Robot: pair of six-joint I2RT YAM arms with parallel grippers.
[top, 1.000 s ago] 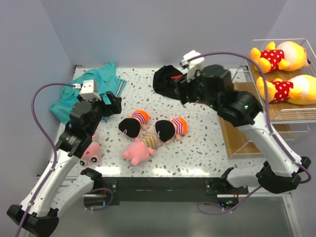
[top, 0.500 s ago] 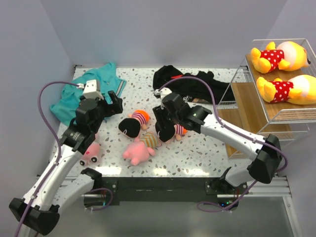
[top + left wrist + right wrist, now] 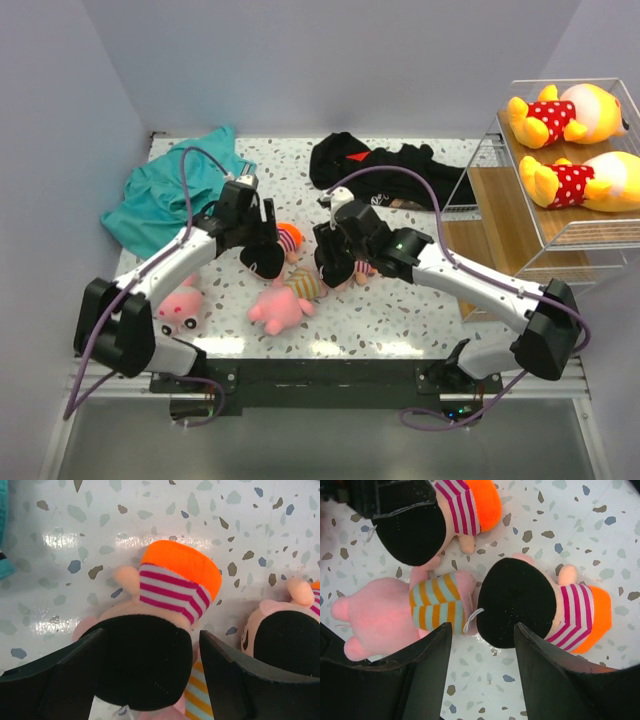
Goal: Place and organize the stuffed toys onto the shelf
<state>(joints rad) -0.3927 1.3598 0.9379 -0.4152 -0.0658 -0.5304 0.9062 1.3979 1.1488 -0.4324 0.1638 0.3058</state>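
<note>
Two black-haired dolls in striped tops lie mid-table. My left gripper (image 3: pixel 262 246) is open and straddles the left doll's (image 3: pixel 167 582) black head; its left finger touches the hair and a gap shows at the right finger. My right gripper (image 3: pixel 336 258) is open just above the right doll (image 3: pixel 520 600), whose head sits at the fingertips with bare table between the fingers. A pink pig (image 3: pixel 283 303) in a striped top lies in front of the dolls, and another pig (image 3: pixel 180 306) lies at the left. Two yellow bears (image 3: pixel 560 112) (image 3: pixel 585 180) rest on the shelf (image 3: pixel 505 215) at the right.
A teal shirt (image 3: pixel 165 195) is crumpled at the back left. A black garment (image 3: pixel 385 163) lies at the back, reaching toward the shelf. The right wrist view also shows the left doll (image 3: pixel 420 527) with the left gripper on it, close to the pig (image 3: pixel 395 610).
The left arm swung right and down onto the left doll, its jaws narrowing around the head. The right arm came from near the shelf to the right doll and settled lower.
</note>
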